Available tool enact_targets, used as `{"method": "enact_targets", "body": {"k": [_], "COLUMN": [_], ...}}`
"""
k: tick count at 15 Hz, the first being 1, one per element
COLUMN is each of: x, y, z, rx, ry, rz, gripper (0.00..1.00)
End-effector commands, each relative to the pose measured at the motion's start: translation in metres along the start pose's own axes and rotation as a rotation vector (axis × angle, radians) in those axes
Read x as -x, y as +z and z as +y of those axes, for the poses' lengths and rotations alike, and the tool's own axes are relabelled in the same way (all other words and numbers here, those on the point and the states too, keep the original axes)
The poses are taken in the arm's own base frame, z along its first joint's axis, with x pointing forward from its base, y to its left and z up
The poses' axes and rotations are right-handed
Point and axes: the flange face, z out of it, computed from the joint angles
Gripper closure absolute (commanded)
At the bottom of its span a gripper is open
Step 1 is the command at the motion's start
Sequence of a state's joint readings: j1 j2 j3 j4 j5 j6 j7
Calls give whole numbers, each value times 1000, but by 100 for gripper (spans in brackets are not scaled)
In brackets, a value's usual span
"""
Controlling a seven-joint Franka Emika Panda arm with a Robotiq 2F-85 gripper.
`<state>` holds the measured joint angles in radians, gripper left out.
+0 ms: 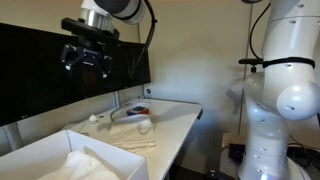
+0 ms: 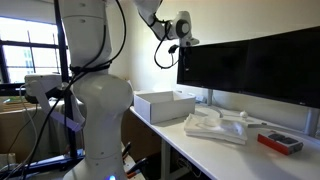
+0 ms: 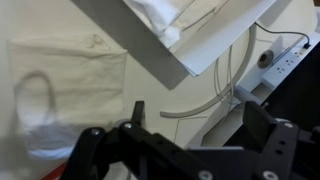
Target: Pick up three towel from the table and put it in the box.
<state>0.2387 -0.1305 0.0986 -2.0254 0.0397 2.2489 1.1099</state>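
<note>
**Arm:** reaching high over the desk point(image 1: 180, 116), with the gripper point(image 1: 88, 58) hanging in front of the dark monitor point(image 1: 40, 70) and pointing downward. The jaws are standing wide apart and gripping nothing (in the wrist view both fingers point(image 3: 90, 150) are showing with bare space between them).

**Towels** point(image 1: 128, 132): lying folded in a low pile on the desk, well below the gripper and just beside the box point(image 1: 110, 148).

**Box:** sitting open-topped at the desk's end, with white cloth point(image 3: 165, 15) lying inside.

**Red flat object** point(image 2: 280, 142): resting on the desk near the pile.

**Cables** point(image 3: 225, 85): trailing past the box corner.
</note>
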Motion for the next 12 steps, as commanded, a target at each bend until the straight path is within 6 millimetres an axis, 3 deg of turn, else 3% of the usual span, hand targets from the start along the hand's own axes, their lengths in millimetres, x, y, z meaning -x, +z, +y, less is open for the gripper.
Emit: {"method": "enact_targets", "body": {"k": [1, 5, 7, 9, 12], "x": [-26, -73, -94, -109, -115], "y": [-27, -48, -50, -49, -50], "z": [77, 163, 194, 211, 211], "rx": [16, 109, 169, 208, 190], "ry": [31, 38, 35, 47, 82], "rz": [15, 12, -6, -19, -17], "gripper": [0, 0, 0, 0, 0]}}
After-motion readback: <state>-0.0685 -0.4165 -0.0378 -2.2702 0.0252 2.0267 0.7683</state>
